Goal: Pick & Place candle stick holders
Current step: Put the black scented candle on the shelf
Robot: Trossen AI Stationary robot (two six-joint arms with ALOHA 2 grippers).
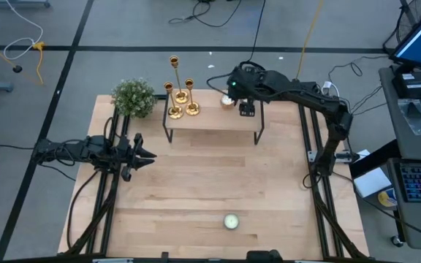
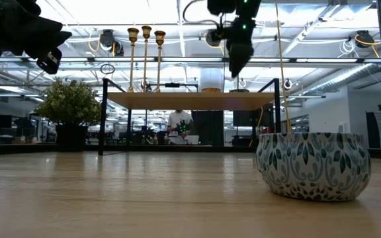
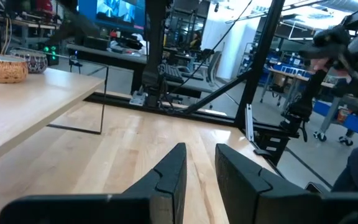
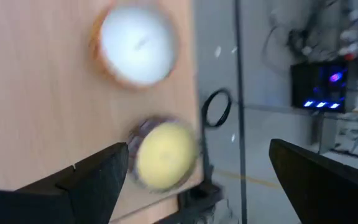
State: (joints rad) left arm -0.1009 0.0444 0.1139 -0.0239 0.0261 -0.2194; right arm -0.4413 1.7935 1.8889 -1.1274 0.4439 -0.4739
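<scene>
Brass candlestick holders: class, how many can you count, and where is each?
3, clustered at the raised shelf's left end: tall holder rearmost, second holder front-left, third holder front-right. None seems hidden.

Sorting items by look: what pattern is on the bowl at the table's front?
The bowl is white with a teal-green leaf pattern, clearest in the low view.

The right hand (image 1: 247,109) hangs with fingers spread wide, its arm stretched leftward and bent at the elbow. The left hand (image 1: 146,155) hovers, fingers nearly together, empty.
</scene>
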